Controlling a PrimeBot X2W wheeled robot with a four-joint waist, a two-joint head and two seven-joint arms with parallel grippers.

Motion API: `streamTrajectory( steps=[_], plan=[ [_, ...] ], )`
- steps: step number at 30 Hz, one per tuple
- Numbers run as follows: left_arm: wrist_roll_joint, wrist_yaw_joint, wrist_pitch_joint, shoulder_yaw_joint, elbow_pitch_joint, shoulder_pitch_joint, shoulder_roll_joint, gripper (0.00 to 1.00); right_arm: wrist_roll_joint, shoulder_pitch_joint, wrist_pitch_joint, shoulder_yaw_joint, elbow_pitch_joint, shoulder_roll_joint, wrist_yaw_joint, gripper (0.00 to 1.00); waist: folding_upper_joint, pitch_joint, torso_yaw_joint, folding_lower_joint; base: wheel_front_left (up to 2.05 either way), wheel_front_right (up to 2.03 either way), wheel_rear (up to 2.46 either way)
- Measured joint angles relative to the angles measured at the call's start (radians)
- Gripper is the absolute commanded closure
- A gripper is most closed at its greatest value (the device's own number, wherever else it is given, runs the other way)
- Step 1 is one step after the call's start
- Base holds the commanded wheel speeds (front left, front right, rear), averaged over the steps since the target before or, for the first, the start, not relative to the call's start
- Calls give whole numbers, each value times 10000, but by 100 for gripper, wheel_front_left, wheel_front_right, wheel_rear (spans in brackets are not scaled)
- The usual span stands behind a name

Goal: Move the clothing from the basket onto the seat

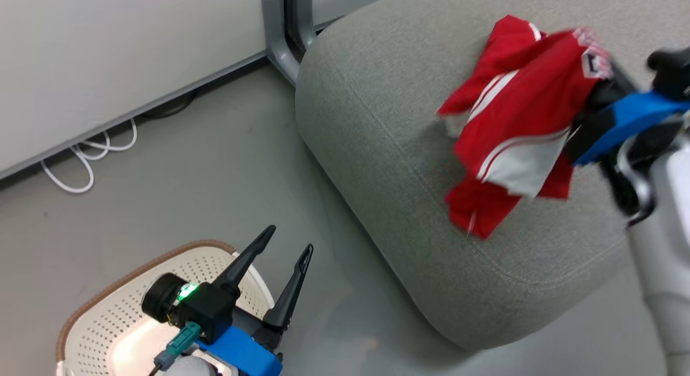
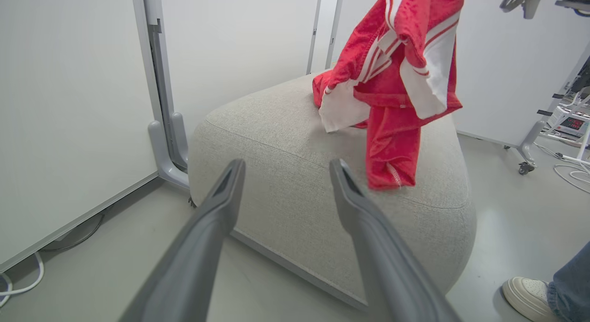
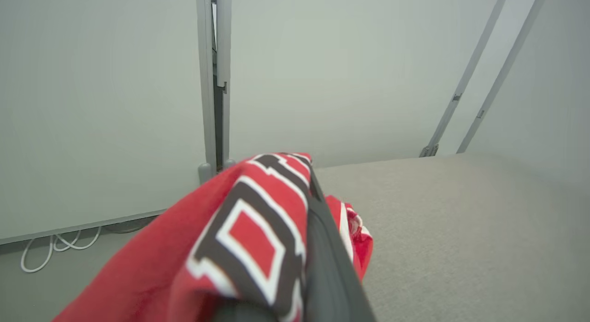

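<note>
The red clothing (image 1: pixel 517 123) with white stripes hangs from my right gripper (image 1: pixel 598 79), which is shut on its upper edge above the grey seat (image 1: pixel 377 112). The garment's lower folds droop onto the seat top, as the left wrist view shows the clothing (image 2: pixel 396 82) over the seat (image 2: pixel 286 142). In the right wrist view the clothing (image 3: pixel 239 239) drapes over my dark finger (image 3: pixel 327 262). My left gripper (image 1: pixel 288 241) stands open and empty above the cream basket (image 1: pixel 129 306), whose inside shows no fabric.
White cables (image 1: pixel 86 160) lie on the floor by the wall panels. A grey panel foot (image 1: pixel 280 36) stands behind the seat. A person's shoe (image 2: pixel 530 296) and trouser leg rest on the floor right of the seat. A wheeled stand (image 2: pixel 525 156) is farther back.
</note>
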Motion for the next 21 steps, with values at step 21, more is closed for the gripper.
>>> streamTrajectory(
  steps=[21],
  plan=[
    [67,0,0,-1095,-1193,-2770,1223,0,-587,-3044,-1174,-3507,2867,-2090,0,100,0,3960,1906,2,0,0,0]
  ],
)
